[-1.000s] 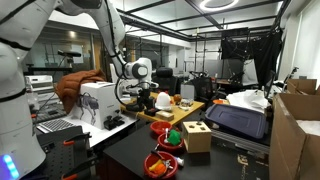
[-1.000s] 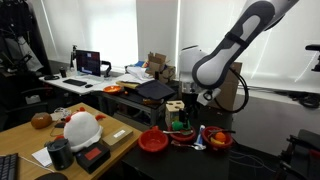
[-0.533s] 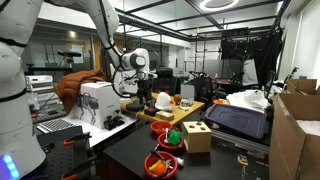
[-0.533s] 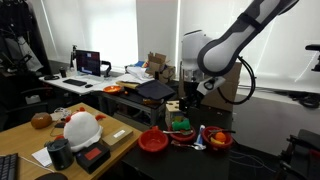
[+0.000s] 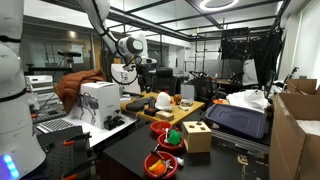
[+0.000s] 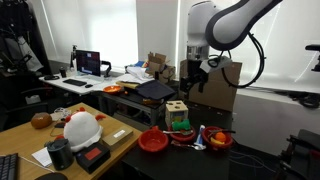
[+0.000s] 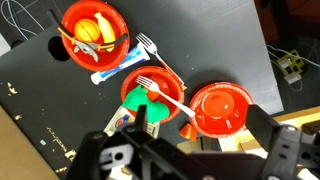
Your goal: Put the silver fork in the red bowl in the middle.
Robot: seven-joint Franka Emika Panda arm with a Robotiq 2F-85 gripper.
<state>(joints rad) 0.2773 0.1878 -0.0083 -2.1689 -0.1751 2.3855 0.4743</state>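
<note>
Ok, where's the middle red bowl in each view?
In an exterior view: middle bowl low and centre, second in the row of three red bowls.
In an exterior view: low, right of centre, again between the two others.
Wrist view: centre of the picture, a fork lying across it.
Shared landmark: the green item inside it, also seen at and.

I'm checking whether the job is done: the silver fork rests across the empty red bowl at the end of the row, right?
Not quite. The wrist view shows the silver fork resting across the middle red bowl, which holds something green. The empty red bowl at the end of the row has no fork in it.
</note>
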